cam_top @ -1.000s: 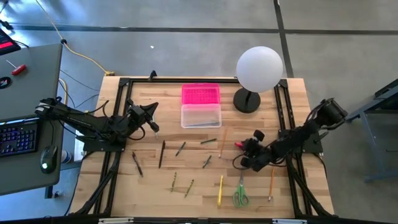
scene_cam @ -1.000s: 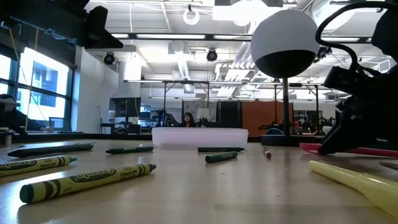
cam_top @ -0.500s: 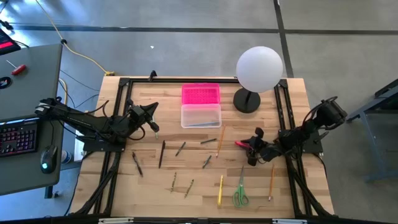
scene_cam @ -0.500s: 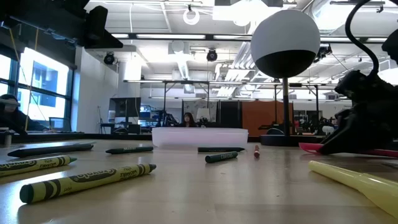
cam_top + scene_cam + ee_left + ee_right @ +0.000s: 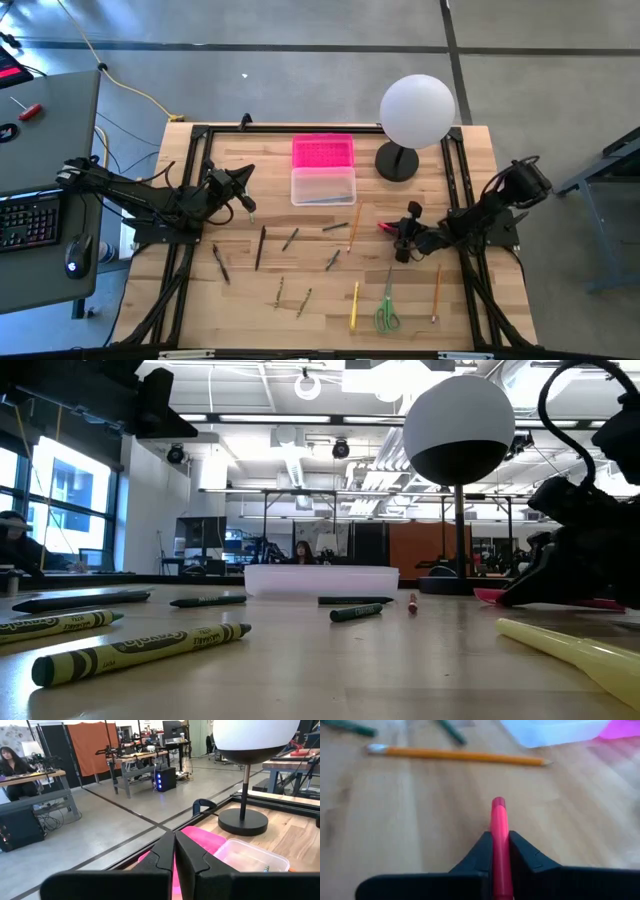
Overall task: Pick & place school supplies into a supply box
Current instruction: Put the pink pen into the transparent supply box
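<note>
Right wrist view: right gripper (image 5: pixel 500 851) clamps red pen (image 5: pixel 499 827); supply box (image 5: pixel 323 185) lies at top right, pen axis pointing toward it.

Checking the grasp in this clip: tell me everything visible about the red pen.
The red pen is a thin, smooth, plastic-looking stick, red to pink, with a blunt rounded end pointing ahead. It lies nearly level just over the wooden table, clamped between the fingers of the right gripper, right of the orange pencil and the clear box.

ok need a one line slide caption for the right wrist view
Right gripper shut on a red pen, orange pencil lying beyond it.
</note>
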Robot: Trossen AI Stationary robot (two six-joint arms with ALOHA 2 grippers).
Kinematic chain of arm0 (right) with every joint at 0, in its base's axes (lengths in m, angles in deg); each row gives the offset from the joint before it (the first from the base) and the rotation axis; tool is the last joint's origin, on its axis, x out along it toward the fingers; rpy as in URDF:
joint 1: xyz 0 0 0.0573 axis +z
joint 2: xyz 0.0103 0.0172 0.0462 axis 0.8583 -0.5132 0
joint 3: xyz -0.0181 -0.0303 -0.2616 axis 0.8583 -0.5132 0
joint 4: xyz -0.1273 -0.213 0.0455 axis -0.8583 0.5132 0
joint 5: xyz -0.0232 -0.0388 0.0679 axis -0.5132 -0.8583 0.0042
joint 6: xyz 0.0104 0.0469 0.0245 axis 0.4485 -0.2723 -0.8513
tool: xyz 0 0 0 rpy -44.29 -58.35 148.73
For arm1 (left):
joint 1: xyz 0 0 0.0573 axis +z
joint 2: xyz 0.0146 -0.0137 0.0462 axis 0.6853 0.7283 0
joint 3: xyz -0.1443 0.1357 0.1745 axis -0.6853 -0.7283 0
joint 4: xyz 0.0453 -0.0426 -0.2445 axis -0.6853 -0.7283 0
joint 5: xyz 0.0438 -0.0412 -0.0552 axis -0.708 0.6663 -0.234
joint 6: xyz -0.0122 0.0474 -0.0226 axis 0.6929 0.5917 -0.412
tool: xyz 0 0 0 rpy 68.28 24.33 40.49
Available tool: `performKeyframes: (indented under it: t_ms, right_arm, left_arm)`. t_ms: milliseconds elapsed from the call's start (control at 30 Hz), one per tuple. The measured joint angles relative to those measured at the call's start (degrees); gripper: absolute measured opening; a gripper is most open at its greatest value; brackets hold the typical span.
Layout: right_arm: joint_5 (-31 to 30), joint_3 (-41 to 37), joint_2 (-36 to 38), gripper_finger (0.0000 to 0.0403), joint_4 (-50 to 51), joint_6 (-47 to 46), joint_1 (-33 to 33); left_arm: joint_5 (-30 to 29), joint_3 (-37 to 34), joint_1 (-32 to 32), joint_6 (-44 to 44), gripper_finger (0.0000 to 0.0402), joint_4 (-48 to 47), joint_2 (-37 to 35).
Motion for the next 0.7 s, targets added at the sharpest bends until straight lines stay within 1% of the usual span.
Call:
performKeyframes:
  t_ms: [100, 200, 267, 333, 400, 433, 533, 600, 633, 700]
  right_arm:
    - [-3.54, 0.89, 0.11, 0.0033, -9.49, 4.02, -0.66]
    - [-4.47, 3.77, 0.11, 0.0027, -15.99, 12.73, -2.08]
    - [-3.12, 7.27, 0.12, 0.0018, -19.28, 20.28, -3.97]
    - [0.93, 11.68, 0.18, 0.0016, -18.96, 27.17, -6.47]
    - [6.53, 16.95, 0.18, 0.0017, -13.65, 31.53, -9.32]
    - [8.91, 20.00, 0.18, 0.0020, -9.11, 32.84, -10.93]
    - [15.40, 30.59, -0.03, 0.0034, 10.91, 34.44, -16.11]
    - [17.68, 37.77, -1.43, 0.0036, 23.67, 33.90, -19.71]
    - [18.15, 40.84, -2.56, 0.0035, 27.22, 33.16, -21.41]
    - [19.58, 45.71, -4.99, 0.0029, 28.98, 32.51, -24.37]
  left_arm:
    - [0.00, 0.00, 0.01, -0.03, 0.0046, 0.00, 0.00]
    - [0.00, 0.00, 0.00, -0.07, 0.0046, 0.02, 0.01]
    - [0.00, 0.00, 0.00, -0.09, 0.0046, 0.02, 0.00]
    - [0.00, 0.00, 0.02, -0.09, 0.0046, 0.04, 0.00]
    - [0.00, 0.00, 0.00, -0.09, 0.0046, 0.18, 0.02]
    - [0.01, 0.00, 0.02, -0.09, 0.0046, 0.34, 0.01]
    - [0.02, 0.00, 0.00, -0.09, 0.0046, 0.33, 0.00]
    - [0.02, 0.00, 0.00, -0.07, 0.0046, 0.33, 0.00]
    - [0.00, 0.00, 0.00, -0.09, 0.0046, 0.29, 0.00]
    - [0.00, 0.00, 0.00, -0.07, 0.0046, 0.16, 0.01]
